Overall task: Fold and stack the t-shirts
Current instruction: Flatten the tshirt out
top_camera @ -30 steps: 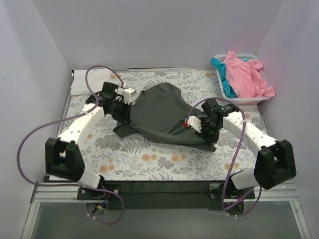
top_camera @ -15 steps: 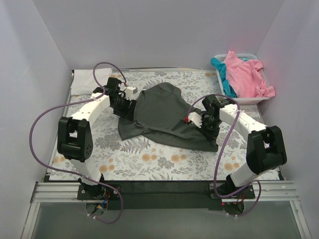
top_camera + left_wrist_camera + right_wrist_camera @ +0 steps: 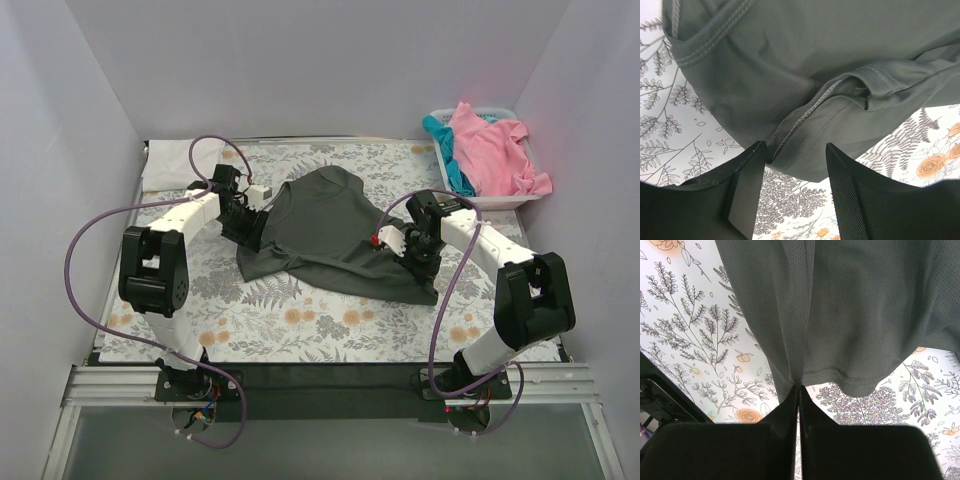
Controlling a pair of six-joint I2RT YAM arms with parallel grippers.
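Observation:
The dark charcoal t-shirt (image 3: 325, 225) lies spread and rumpled on the floral table cloth. My left gripper (image 3: 246, 218) is open at its left edge. In the left wrist view the stitched hem (image 3: 805, 115) lies just beyond the gap between my open left gripper's tips (image 3: 795, 150). My right gripper (image 3: 412, 255) is shut on the shirt's right hem, which shows pinched in the right wrist view (image 3: 799, 386). The white t-shirt (image 3: 172, 162) lies folded at the back left. The pink t-shirt (image 3: 490, 150) and the teal t-shirt (image 3: 447, 150) are heaped in the basket.
A white plastic basket (image 3: 490, 203) stands at the back right corner. White walls close the table at the back and both sides. Purple cables loop off both arms. A black strip runs along the near table edge (image 3: 320, 375).
Both arms have lowered their elbows and moved them toward the back. My left gripper has moved a little back and left along the shirt's edge. The shirt's left side has shifted slightly.

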